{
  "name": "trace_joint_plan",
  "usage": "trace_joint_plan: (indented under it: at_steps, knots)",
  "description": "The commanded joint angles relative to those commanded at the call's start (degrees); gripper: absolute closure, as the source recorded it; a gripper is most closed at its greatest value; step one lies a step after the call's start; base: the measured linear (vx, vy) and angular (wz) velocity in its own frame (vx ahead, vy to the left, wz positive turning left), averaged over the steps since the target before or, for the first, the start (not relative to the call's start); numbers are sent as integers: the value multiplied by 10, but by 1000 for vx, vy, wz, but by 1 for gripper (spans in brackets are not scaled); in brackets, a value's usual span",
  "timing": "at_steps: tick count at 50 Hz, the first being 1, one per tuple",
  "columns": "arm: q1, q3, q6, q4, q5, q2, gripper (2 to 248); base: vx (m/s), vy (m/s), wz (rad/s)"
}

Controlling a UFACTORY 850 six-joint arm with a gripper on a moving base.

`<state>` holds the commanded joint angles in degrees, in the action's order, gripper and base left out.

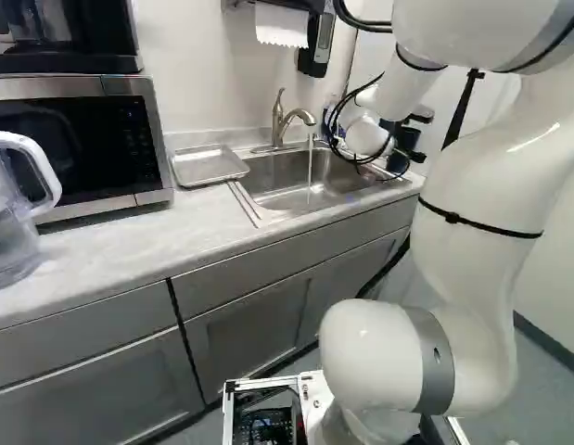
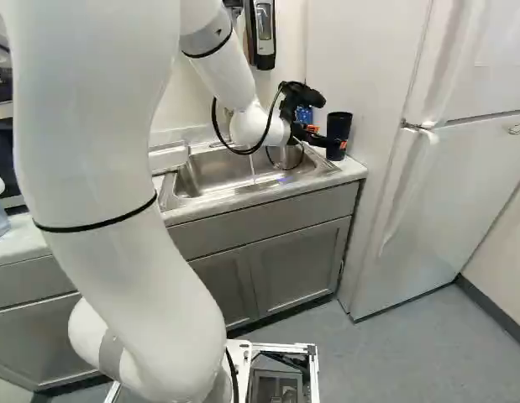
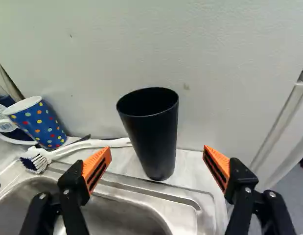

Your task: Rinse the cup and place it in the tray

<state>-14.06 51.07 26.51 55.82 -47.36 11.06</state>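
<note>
claw [image 3: 157, 149]: spread wide and holding nothing, orange pads [image 3: 96, 169] facing each other. Calling the way it points 12 o'clock, seen from above.
black cup [image 3: 156, 142]: dead ahead at 12, standing mouth up on the desk [image 3: 190, 166], just past the sink [image 3: 185, 208]. Pretty sure that's the one to rinse, the claw's lined up with it.
weight: looks empty-ish and probably light, but I can't see the bottom inside, so no promises.
feel: smooth dark wall, likely stiff plastic or metal. Doubt it'd shatter, but I wouldn't crush it if it's thin plastic.
where to grab: around the middle, pads square on both sides. It narrows toward the base, so too low a hold leaves it top-heavy, and right at the lip might pinch it out of round.
once wet: tbh this is the sketchy bit, smooth plus tapered could let it slide down, so go firm but not brutal.
watch out: spotted mug [image 3: 38, 122] at 10 o'clock, with the dish brush [image 3: 92, 144] reaching in right beside the cup. Easy to nudge.
tap [image 1: 279, 120]: roughly 8 o'clock, water [image 1: 310, 171] running.
tray [image 1: 210, 164]: about 6, across the sink, cup's final stop.
</note>
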Motion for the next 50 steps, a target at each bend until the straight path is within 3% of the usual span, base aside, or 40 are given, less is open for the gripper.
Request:
trace_joint_plan:
  at_steps: [23, 50]
  knots:
    - [6, 41, 0, 18, -38, 41, 3, 0, 0, 0]
    - [7, 82, 0, 20, -40, 75, 3, 0, 0, 0]
